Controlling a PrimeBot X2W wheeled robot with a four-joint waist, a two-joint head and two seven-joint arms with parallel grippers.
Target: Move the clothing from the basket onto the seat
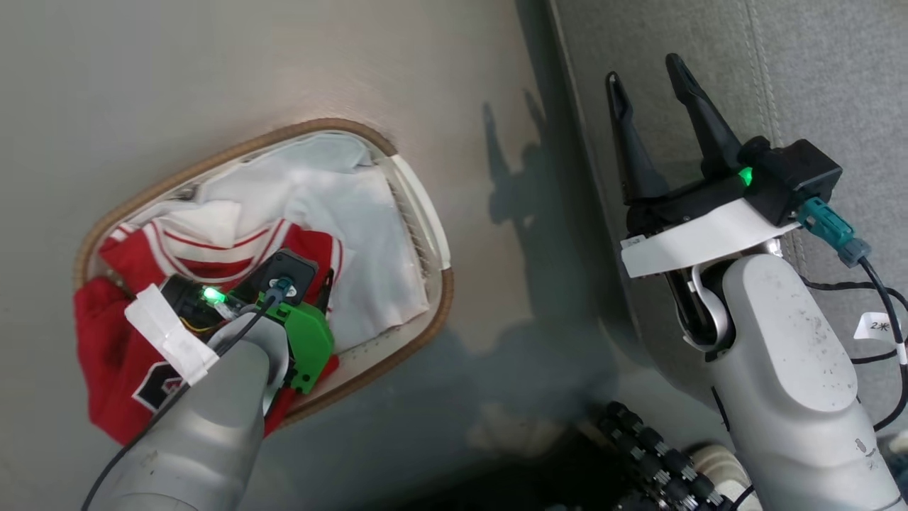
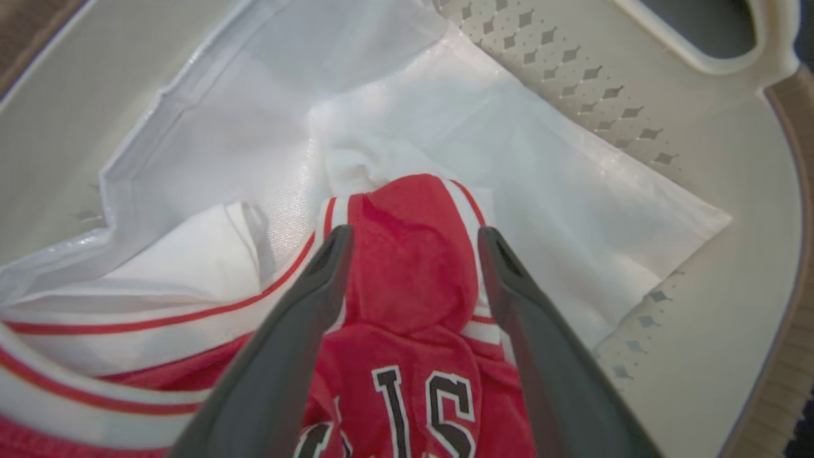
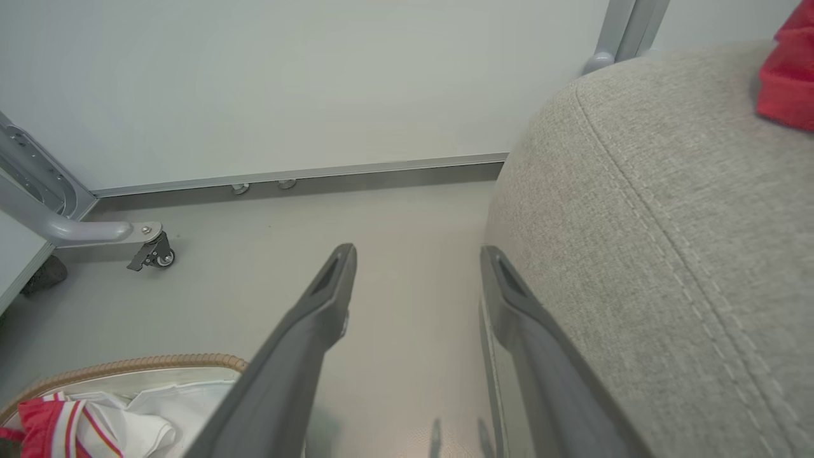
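The grey fabric sofa [image 1: 816, 71] takes up the right of the scene, its rounded edge and stitched seam dropping to the pale floor [image 1: 213, 71]. In the right wrist view a red garment [image 3: 788, 70] lies on the far part of its cushion, so some of the load seems to be delivered already.

On the floor to the left, well apart from the sofa, stands the oval laundry basket [image 1: 443, 305] with its brown woven rim. Most of its far half is covered by the white liner [image 1: 355, 213], loose and rumpled. The clothing [image 1: 106, 341] left to move, red jerseys with white striped trim and black-and-white numbers, is heaped at the near left end, one piece spilling over the rim.

The left claw [image 2: 414, 234] is down inside the basket with its fingers spread wide, one on each side of a raised red fold. It grips nothing yet. That stance looks chosen so that closing would pinch the fold and lift the jersey by it.

The right claw [image 1: 644, 69] is also spread open and empty. It hangs over the sofa's edge, probably parked out of the left arm's way.

The main nuisance is the liner. A bunched white lump sits just beyond the red fold and could be caught along with it. The basket's perforated wall [image 2: 699, 210] rises close on the right. Further off, a grey frame on a caster [image 3: 149, 251] stands by the far wall [image 3: 318, 83], clear of the path from basket to sofa.
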